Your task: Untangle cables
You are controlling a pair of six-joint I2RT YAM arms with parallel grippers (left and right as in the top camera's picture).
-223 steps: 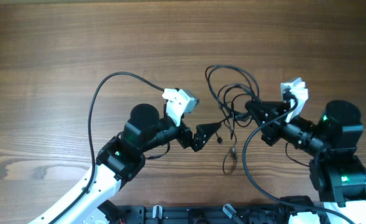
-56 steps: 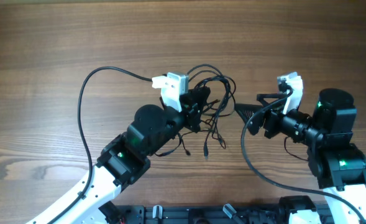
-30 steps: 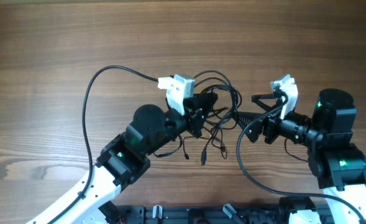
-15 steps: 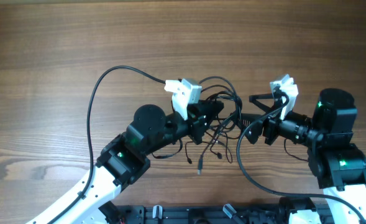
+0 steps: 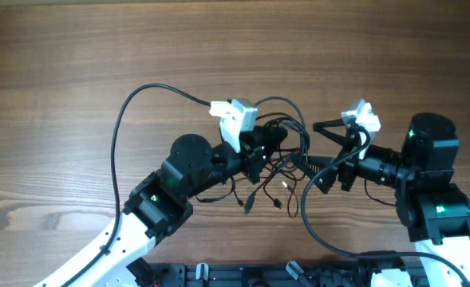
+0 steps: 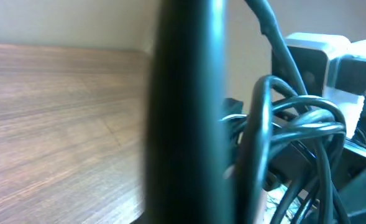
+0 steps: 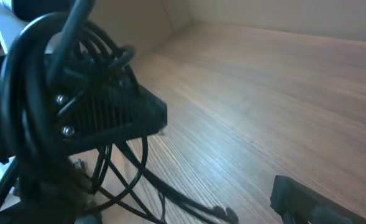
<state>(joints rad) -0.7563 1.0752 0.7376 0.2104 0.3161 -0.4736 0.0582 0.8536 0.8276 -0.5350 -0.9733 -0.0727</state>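
L claw (image 5: 268, 146) is clamped tight on the cables (image 5: 292, 134), right at the knot. My L wrist cam gives mostly a blurred black cable (image 6: 183, 112) w/ loops bunched just right of it. R claw (image 5: 314, 146) stands wide apart, gripping nothing. On the R wrist cam I see strands draped across its ribbed finger (image 7: 111, 115), w/ the other finger (image 7: 307, 198) well apart from them. Bundle sits btwn the two claws, approx mid-width of the table (image 5: 99, 48), nearer the edge by the arm bases. Plug ends (image 5: 250, 205) trail toward that edge.
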